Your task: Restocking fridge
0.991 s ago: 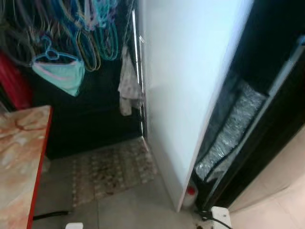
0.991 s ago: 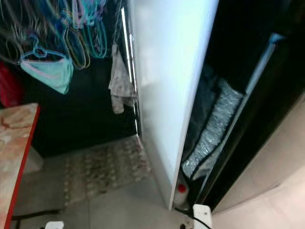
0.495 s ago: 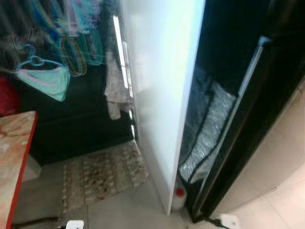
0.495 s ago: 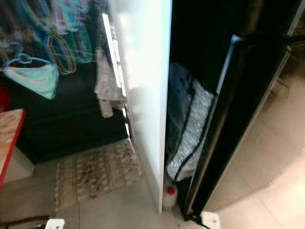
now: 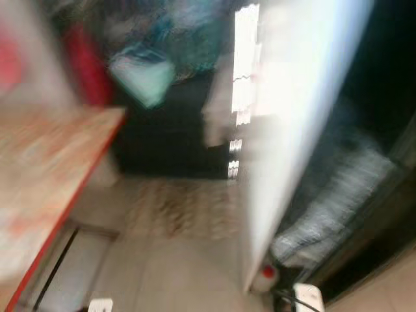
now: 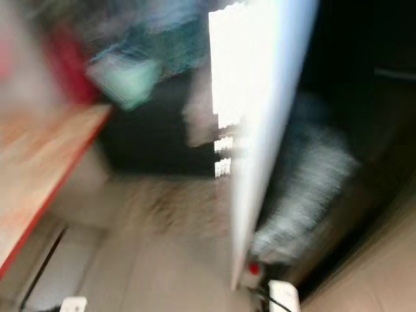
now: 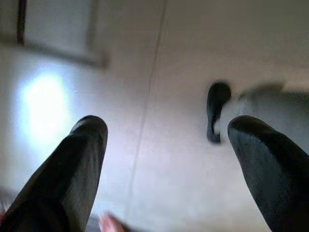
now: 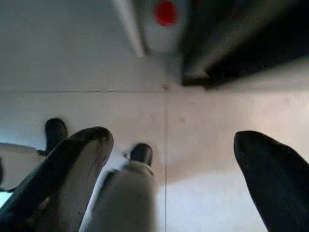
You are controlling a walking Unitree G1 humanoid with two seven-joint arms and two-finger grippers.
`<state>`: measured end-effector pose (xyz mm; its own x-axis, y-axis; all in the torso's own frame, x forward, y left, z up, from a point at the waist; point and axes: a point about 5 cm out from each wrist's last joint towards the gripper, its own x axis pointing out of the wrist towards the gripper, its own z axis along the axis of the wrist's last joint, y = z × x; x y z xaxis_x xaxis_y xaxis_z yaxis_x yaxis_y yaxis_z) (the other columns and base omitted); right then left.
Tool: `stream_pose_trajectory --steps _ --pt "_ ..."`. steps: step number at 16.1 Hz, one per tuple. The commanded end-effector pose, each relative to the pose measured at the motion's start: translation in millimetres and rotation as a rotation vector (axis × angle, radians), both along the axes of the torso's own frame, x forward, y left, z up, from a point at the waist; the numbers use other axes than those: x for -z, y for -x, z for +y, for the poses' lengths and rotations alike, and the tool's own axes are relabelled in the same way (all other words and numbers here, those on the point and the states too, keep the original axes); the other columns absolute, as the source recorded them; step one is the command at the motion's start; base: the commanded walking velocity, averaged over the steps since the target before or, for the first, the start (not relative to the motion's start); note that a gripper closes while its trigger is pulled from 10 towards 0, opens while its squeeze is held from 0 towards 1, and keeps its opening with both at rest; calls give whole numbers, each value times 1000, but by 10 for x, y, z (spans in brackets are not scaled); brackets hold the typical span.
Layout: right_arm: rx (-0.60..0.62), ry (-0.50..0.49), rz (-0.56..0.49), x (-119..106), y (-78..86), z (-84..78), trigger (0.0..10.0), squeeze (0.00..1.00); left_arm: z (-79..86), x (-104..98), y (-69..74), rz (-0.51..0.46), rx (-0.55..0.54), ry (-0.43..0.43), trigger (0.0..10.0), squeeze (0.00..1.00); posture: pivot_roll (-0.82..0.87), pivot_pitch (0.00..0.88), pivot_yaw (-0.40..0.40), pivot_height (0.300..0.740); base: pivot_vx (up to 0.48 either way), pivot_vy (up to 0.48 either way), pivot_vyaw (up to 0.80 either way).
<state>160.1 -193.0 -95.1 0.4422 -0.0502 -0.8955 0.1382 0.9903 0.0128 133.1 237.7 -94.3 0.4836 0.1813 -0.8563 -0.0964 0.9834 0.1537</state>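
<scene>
1. My head views were blurred; the tall white door stood edge-on ahead, dark interior to its right.
2. A small white bottle with a red cap sat on the grey tiled floor at the door's foot.
3. My left gripper hung over the floor, fingers wide, empty.
4. My right gripper hung likewise, wide and empty, near the bottle.
5. A marbled orange table with a red edge stood left.

Both arms just hang down, pointing at the floor. Left claw has its two black fingers spread wide with nothing between them — same for the right claw, fingers well apart and holding nothing.
</scene>
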Motion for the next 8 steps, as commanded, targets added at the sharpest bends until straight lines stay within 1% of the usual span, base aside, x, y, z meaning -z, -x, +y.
stream_pose_trajectory --steps 1,8 --pt "-13 -3 14 19 42 21 10000 0 33 -5 4 7 -13 -7 10000 0 -28 0 15 740 0 0 800" --pt "-55 10 7 8 18 11 10000 0 21 -3 -1 2 -25 -1 10000 0 -17 0 5 740 0 0 800"
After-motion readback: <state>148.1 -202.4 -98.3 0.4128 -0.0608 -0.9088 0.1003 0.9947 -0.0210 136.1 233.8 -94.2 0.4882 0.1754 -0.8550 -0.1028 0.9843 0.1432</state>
